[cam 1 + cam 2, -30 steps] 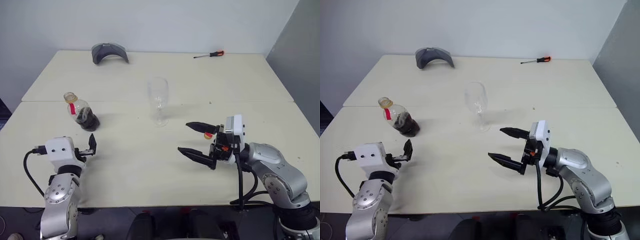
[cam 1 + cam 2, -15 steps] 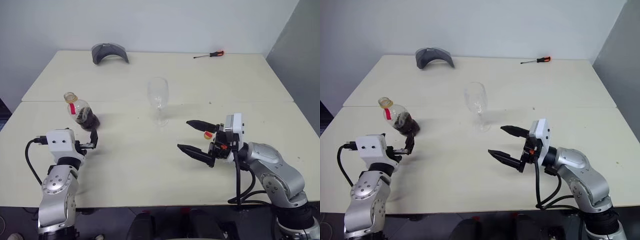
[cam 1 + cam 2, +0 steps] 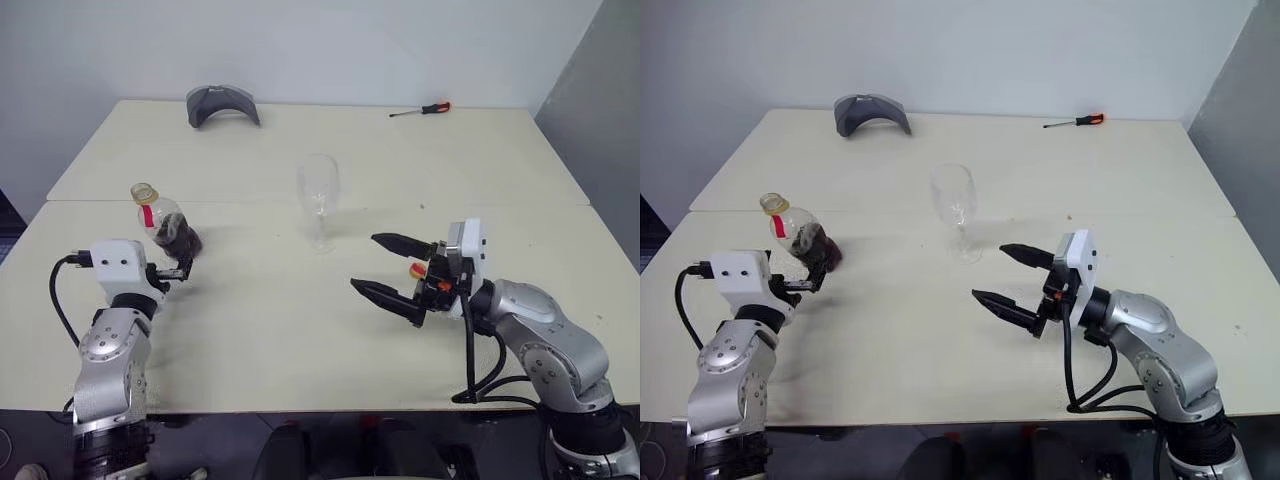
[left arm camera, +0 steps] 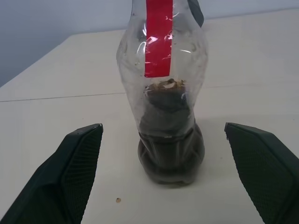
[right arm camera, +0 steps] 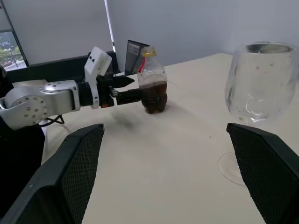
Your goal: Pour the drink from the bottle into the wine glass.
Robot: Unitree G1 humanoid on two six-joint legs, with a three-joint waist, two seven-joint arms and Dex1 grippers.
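Standing at the left of the frame on the cream worktop (image 3: 300, 330), the bottle (image 3: 168, 224) holds its dark drink (image 4: 170, 149) low in the belly. Left gripper (image 3: 180, 268) sits right at it, fingers (image 4: 77, 172) spread wide either side, not touching. Wine glass (image 3: 318, 200) upright at centre. Right gripper (image 3: 390, 270) hovers lower right of the glass, fingers wide apart, nothing held

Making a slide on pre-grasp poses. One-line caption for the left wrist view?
Open left gripper faces the upright bottle, jaws wide on either side, not touching it.
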